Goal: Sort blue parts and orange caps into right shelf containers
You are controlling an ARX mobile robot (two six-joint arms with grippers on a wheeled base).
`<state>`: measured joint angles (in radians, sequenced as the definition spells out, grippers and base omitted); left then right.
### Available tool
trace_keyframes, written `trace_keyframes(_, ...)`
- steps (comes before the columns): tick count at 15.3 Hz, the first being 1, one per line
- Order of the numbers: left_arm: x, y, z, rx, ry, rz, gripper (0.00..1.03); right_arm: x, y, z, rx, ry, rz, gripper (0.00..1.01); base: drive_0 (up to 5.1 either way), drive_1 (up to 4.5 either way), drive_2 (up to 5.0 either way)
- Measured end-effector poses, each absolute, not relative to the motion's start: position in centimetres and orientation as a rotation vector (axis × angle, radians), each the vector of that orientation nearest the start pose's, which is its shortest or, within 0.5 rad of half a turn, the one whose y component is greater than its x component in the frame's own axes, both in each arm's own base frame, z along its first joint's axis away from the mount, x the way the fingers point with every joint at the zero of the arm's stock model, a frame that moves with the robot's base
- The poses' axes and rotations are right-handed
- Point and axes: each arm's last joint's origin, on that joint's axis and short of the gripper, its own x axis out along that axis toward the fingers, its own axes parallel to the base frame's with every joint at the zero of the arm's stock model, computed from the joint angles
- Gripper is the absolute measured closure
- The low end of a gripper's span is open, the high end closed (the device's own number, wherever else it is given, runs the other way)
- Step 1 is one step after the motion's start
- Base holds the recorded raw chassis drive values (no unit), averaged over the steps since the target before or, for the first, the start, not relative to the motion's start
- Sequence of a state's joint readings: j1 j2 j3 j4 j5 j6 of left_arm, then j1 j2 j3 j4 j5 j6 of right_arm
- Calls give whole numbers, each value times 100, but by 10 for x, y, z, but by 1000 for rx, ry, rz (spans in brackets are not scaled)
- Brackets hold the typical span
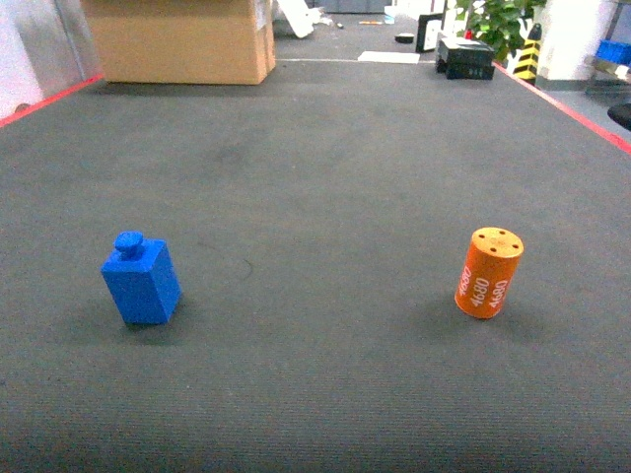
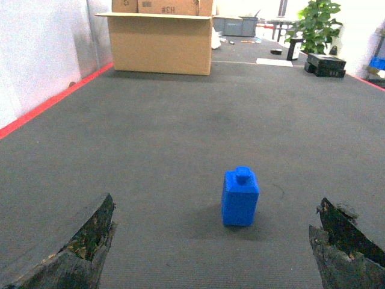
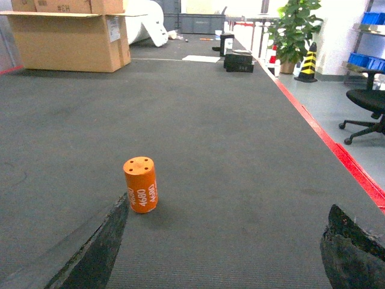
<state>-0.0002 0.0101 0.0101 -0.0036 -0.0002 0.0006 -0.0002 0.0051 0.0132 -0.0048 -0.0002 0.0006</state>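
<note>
Blue rectangular plastic block with round top stud (image 1: 141, 281) stands left on the dark carpeted table (image 1: 325, 177); orange cylindrical cap marked 4680 (image 1: 488, 273), right. Both probably light, rigid, smooth: grip flat sides, or across the cylinder. Both grippers' jaws stand wide, empty.

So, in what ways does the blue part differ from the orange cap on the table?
The blue part is a box-shaped block with a small round knob on top; the orange cap is a cylinder with small holes in its flat top. The blue part is plain, while the orange cap carries white "4680" print on its side. The blue part stands on the left, the orange cap on the right. Both stand upright on the dark carpet, untouched.
</note>
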Motion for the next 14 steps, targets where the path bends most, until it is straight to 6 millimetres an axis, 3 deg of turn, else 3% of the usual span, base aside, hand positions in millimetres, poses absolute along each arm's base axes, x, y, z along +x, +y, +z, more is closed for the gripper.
trace_keyframes(8,98,0,166,1,3,0,5,97,0,167,1,-3,0,3,0,0,0)
trace_keyframes(9,98,-1,164,-10,66,63,5,97,0,167,1,-4,-2,3,0,0,0)
trace_keyframes(12,115,-15,164,-14,112,212,5,111,16,170,-4,1,-189,3,0,0,0)
trace_keyframes(14,145,-22,185,-34,51,171,5,133,25,172,14,-13,-201,3,0,0,0)
